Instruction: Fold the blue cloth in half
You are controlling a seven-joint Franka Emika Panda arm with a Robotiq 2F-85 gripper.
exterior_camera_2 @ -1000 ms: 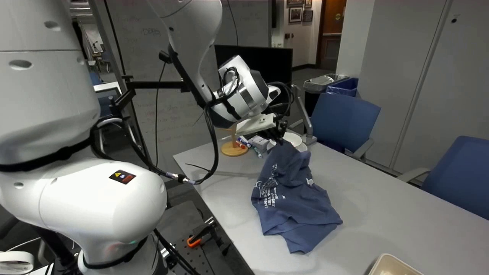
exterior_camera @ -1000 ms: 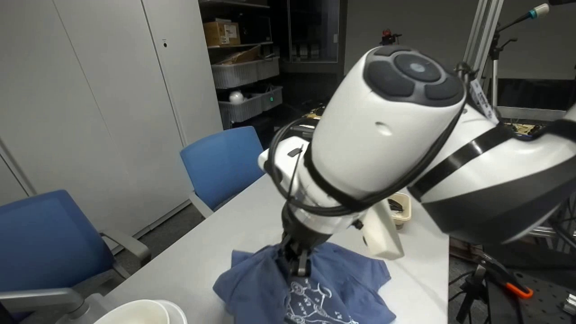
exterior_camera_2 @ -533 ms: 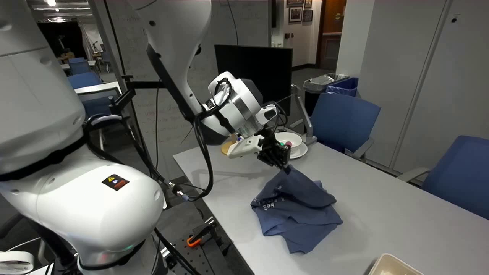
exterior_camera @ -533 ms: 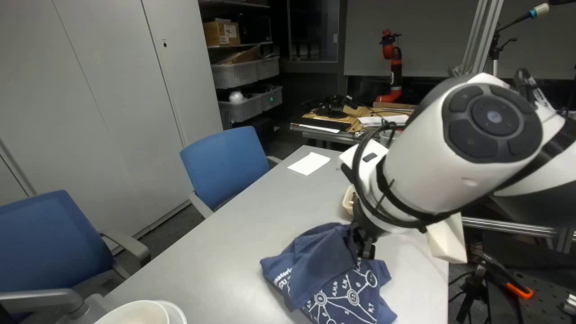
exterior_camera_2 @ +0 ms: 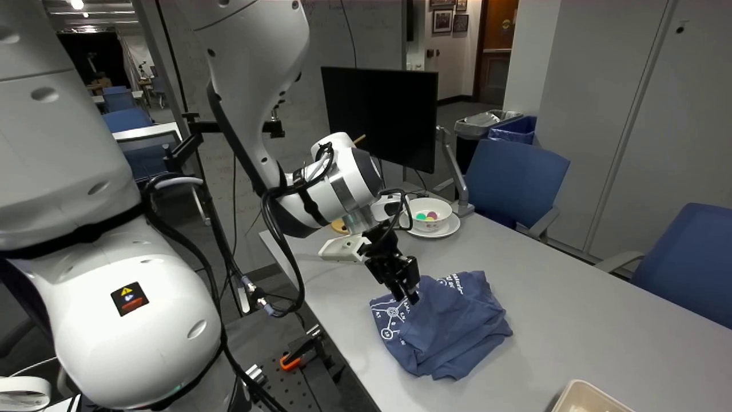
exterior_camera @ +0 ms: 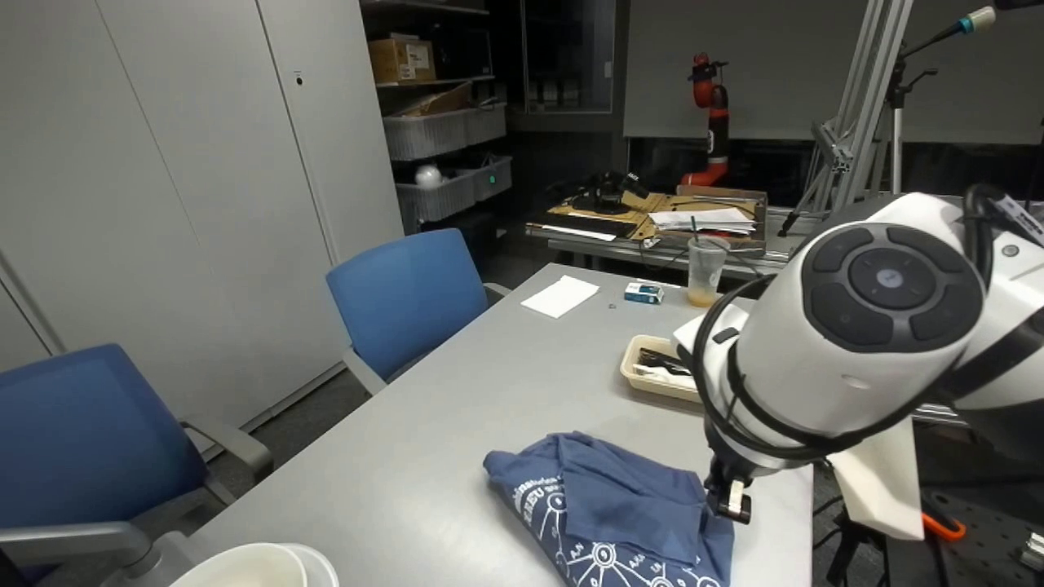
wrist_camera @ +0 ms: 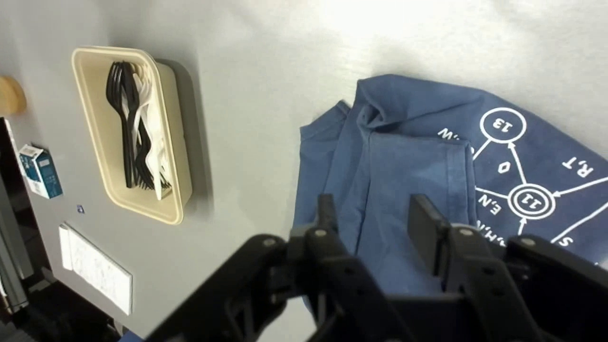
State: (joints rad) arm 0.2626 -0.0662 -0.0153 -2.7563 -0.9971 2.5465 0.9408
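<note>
The blue cloth lies on the table in both exterior views (exterior_camera: 628,497) (exterior_camera_2: 457,326), with one part folded over the rest. Its white print shows along the uncovered side. In the wrist view the cloth (wrist_camera: 403,161) fills the right half, with a plain flap lying across the printed part. My gripper is open and empty, above the cloth's edge, in both exterior views (exterior_camera: 730,499) (exterior_camera_2: 407,290). In the wrist view the fingers (wrist_camera: 373,206) stand apart with plain cloth below and between them. The cloth's near end is hidden behind the gripper there.
A cream tray of plastic cutlery (wrist_camera: 183,190) stands beside the cloth. A white bowl on a plate (exterior_camera_2: 437,229) is at the table's other end. A small box (exterior_camera: 644,293), a cup (exterior_camera: 706,269) and a white pad (exterior_camera: 560,296) lie farther along. Blue chairs (exterior_camera: 408,297) line one side.
My gripper has carried the cloth's raised edge over toward the cutlery tray, lowered it and let go. The raised part now lies down on the rest. The gripper has gone from shut to open.
</note>
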